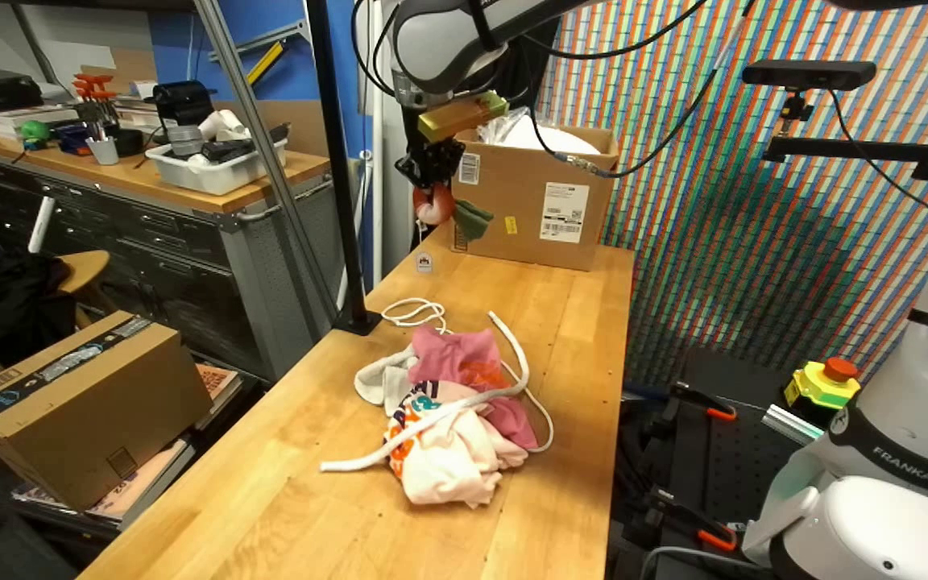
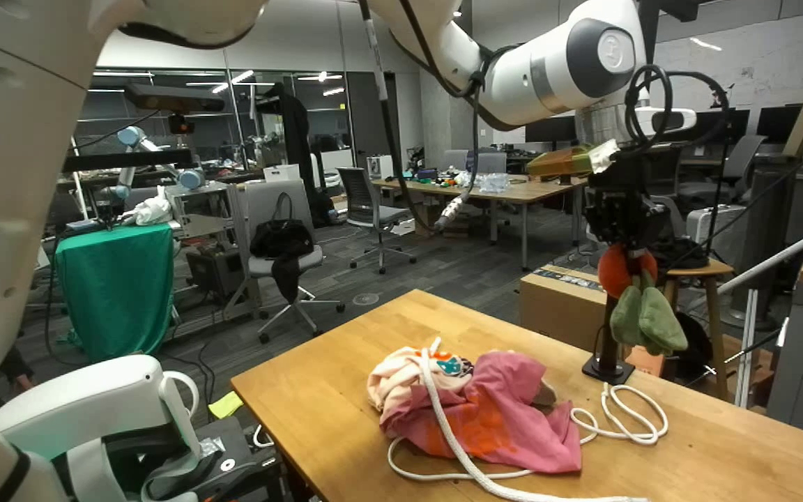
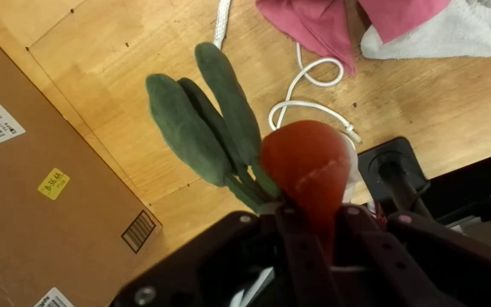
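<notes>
My gripper (image 3: 313, 213) is shut on a soft red toy (image 3: 305, 157), shaped like a radish, with long green leaves (image 3: 183, 125). Its red body is squeezed between the fingertips, and a white patch shows at one side. In both exterior views the toy (image 2: 617, 272) hangs well above the wooden table, with its leaves (image 1: 472, 219) drooping. Beneath and away from the gripper lies a heap: a pink cloth (image 2: 513, 418), a cream printed cloth (image 1: 456, 463) and a pale grey cloth (image 3: 441, 36). A thick white rope (image 1: 440, 415) lies across the heap.
A cardboard box (image 1: 524, 209) stands at the table's far end, close to the gripper. A black pole (image 1: 339, 185) rises from a base plate (image 3: 392, 168) at the table edge. A thin white cord (image 2: 642, 418) loops near that base. The wooden table (image 1: 287, 515) carries the heap.
</notes>
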### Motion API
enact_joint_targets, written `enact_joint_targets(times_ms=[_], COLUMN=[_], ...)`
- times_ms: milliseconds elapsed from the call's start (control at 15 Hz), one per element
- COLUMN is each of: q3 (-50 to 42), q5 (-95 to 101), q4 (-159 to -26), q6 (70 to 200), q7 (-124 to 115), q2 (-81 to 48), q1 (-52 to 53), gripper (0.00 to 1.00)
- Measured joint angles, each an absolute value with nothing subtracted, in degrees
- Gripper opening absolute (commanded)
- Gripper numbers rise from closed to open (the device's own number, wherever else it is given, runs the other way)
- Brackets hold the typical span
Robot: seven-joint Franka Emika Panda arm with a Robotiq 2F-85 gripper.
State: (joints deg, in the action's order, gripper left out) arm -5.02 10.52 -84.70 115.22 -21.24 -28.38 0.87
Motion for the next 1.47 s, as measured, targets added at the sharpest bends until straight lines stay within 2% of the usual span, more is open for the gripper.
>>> enact_joint_targets(times_ms=[867, 933, 1000, 1133, 1467], q3=[-7.9, -7.9, -8.0, -8.2, -8.4], q5=[6.4, 6.2, 6.1, 6.1, 6.1], q4=[-64.0, -62.9, -61.8, -59.8, -56.1], q6=[106.3, 105.8, 105.4, 104.7, 103.7], q7=[-21.5, -21.7, -21.9, -22.7, -23.9], q2=[-42.3, -42.9, -43.5, -44.7, -46.8], q1=[-5.4, -5.7, -5.9, -6.3, -7.0], gripper=[0.09, 0.36, 0.4, 0.53, 0.92])
